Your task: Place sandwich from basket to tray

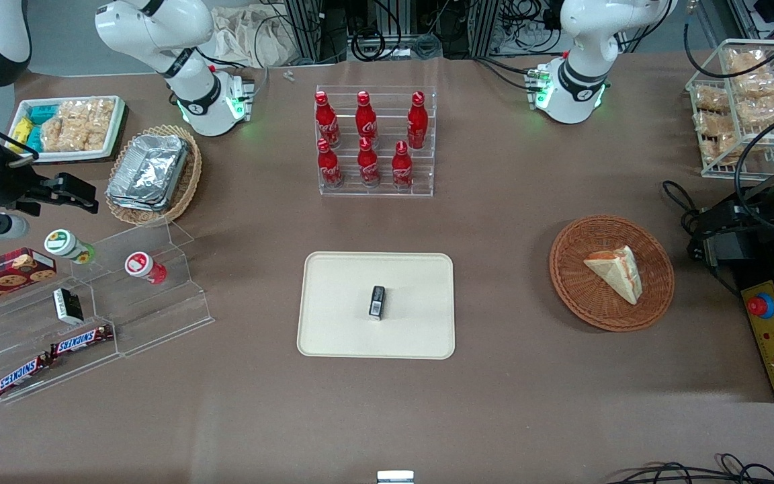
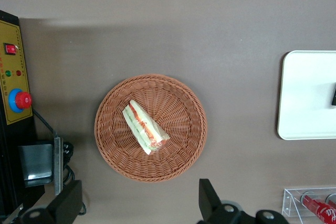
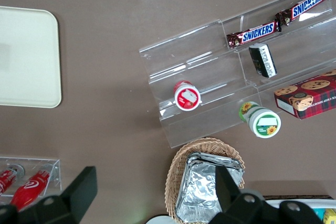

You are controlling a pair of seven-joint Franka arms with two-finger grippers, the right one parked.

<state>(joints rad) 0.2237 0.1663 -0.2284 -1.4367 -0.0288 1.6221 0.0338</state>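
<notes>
Nothing of the transfer is done yet: the sandwich [image 2: 145,127] lies in the round reddish-brown basket [image 2: 181,87], untouched, and the grasp, the lift, the carry and the set-down on the tray [image 2: 307,95] are all still to come. The gripper [image 2: 137,208] hangs well above the table with its two fingers spread wide and nothing between them; the basket sits below it, a little ahead of the fingertips. The tray lies well off to one side of the tool, toward the parked arm's end of the table, with a small dark packet [image 1: 377,302] already resting on it. The sandwich lies flat near the basket's middle. In the wrist view its long axis runs diagonally, oblique to the line between the two fingers, and its layered red and green filling edge faces upward toward the camera.
</notes>
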